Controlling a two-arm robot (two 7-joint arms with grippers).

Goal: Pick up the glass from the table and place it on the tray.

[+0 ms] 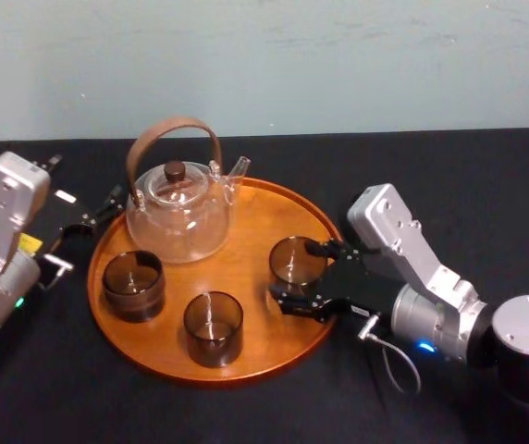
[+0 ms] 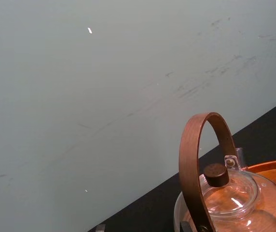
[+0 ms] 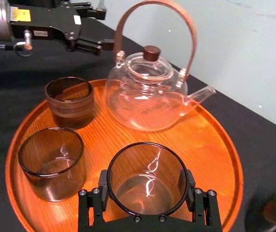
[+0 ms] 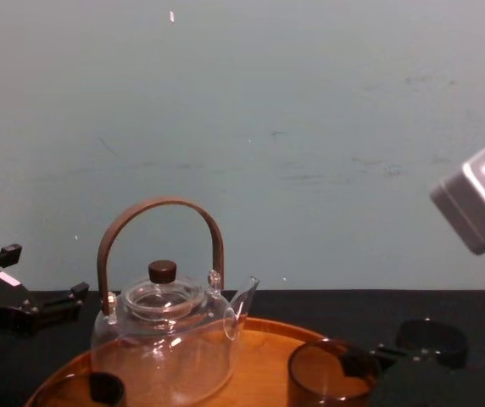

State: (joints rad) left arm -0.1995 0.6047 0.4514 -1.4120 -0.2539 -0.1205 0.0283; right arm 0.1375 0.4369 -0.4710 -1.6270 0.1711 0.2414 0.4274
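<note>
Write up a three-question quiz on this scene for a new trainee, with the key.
1. True or false: the teapot stands on the tray.
2. Counting the glass gripped by an end effector, how many glasses are within the tray's rim? A) two B) three C) four
3. Fill in: the gripped glass is held by the ____ end effector.

Key:
1. True.
2. B. Two other glasses stand free on the tray.
3. Right. The right end effector has a finger on each side of the glass. The left end effector sits open by the tray's left rim.
</note>
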